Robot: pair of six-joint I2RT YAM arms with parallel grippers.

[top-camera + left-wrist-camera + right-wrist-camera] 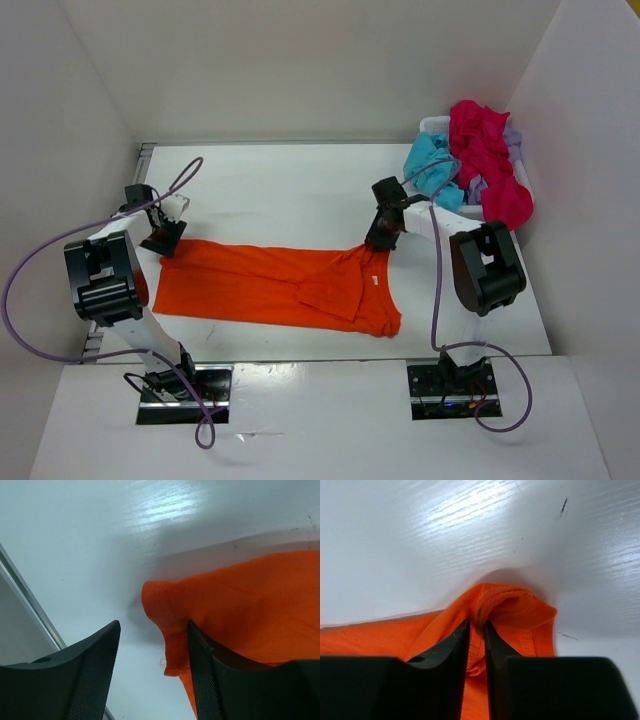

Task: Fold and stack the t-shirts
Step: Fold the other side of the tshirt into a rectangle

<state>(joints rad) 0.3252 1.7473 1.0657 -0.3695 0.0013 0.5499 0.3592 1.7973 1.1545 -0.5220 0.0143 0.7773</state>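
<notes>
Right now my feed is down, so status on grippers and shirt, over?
Right gripper nearly shut on orange t-shirt. Left gripper open at its corner. Nothing in the way.

Looks down from above and behind the arm bases onto the whole table [300, 180]. Peers from each wrist, close and low, sharing opposite ends of the orange t-shirt [250, 285] with that overhead.

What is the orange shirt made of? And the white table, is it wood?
The shirt looks like soft knit cloth, probably cotton: matte, wrinkled, with stitched hems. The table is hard, shiny white, with faint grain lines and glare, so maybe painted or laminated wood; can't be sure.
</notes>
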